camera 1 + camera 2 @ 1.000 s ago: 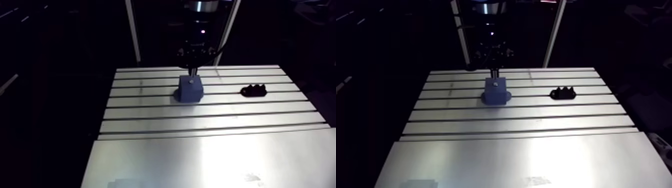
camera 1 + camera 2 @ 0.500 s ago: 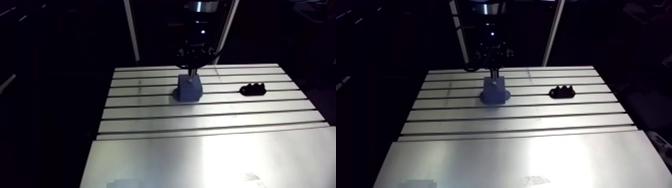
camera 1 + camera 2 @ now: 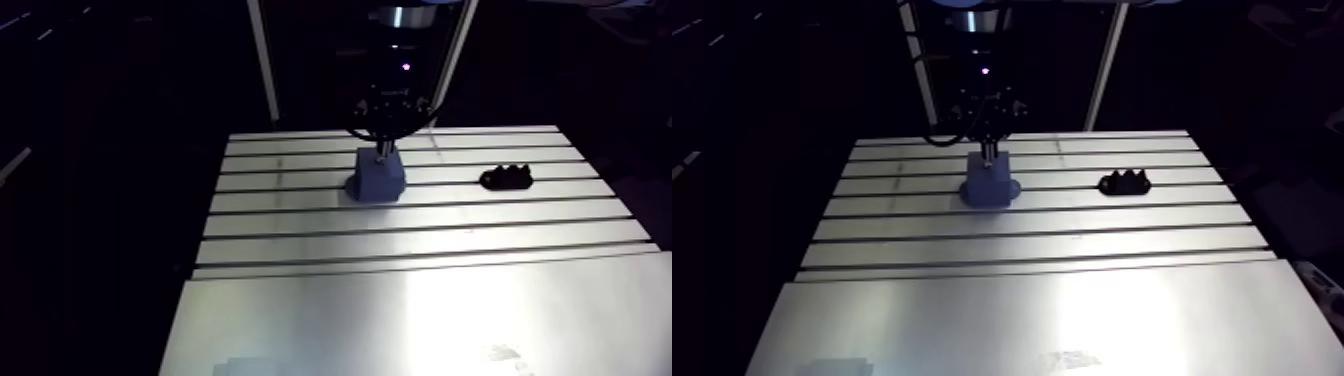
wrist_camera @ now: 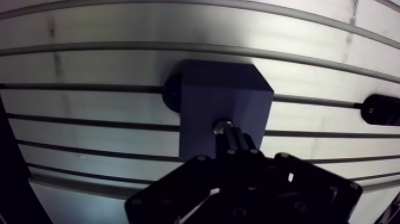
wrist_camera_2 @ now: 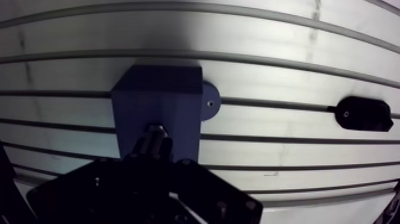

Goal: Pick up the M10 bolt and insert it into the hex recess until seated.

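Gripping the M10 bolt (image 4: 231, 136) with closed jaws, directly over the blue block (image 4: 220, 95) on the slotted worktop (image 3: 400, 300). Dull grey and ridged along the shank, with a lighter end at the block's top face; touching or just above, cannot tell. In the wrist view only: thread ridges, and a round flange (image 5: 209, 102) with 1 small hole at the block's side. In the arm view only: 3 teeth on the black piece (image 3: 507, 179), well apart from the block.
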